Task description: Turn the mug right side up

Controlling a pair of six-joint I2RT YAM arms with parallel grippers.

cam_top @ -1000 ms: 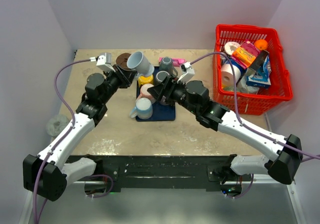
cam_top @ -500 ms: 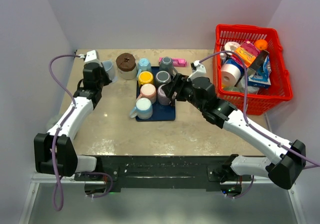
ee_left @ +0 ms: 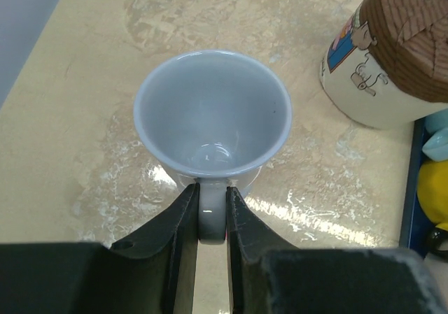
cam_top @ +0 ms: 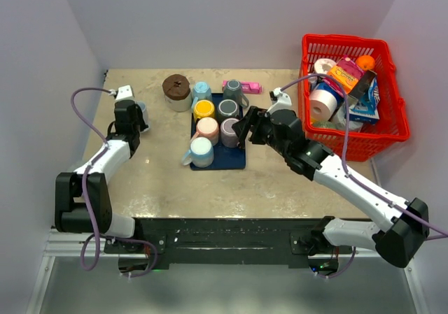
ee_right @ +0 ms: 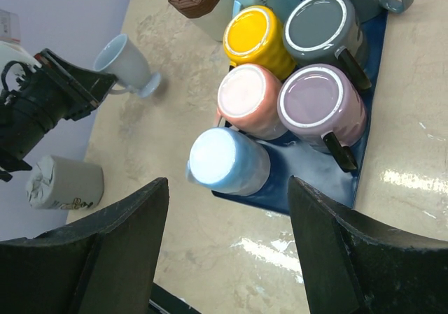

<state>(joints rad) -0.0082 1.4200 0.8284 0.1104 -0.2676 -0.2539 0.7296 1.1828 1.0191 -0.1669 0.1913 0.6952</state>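
Pinching the handle of the pale mug, seemingly being lowered mouth-up to the desk near its far-left corner, in narrow left gripper jaws, likely soon calling for opening slowly and backing straight off without tipping it, while holding right gripper wide-jawed above the tray.

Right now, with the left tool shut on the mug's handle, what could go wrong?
1. The mug has a flared foot; released before it sits flat, it could topple.
2. The left tool grips only the handle, so withdrawing askew might drag the mug toward the jar.
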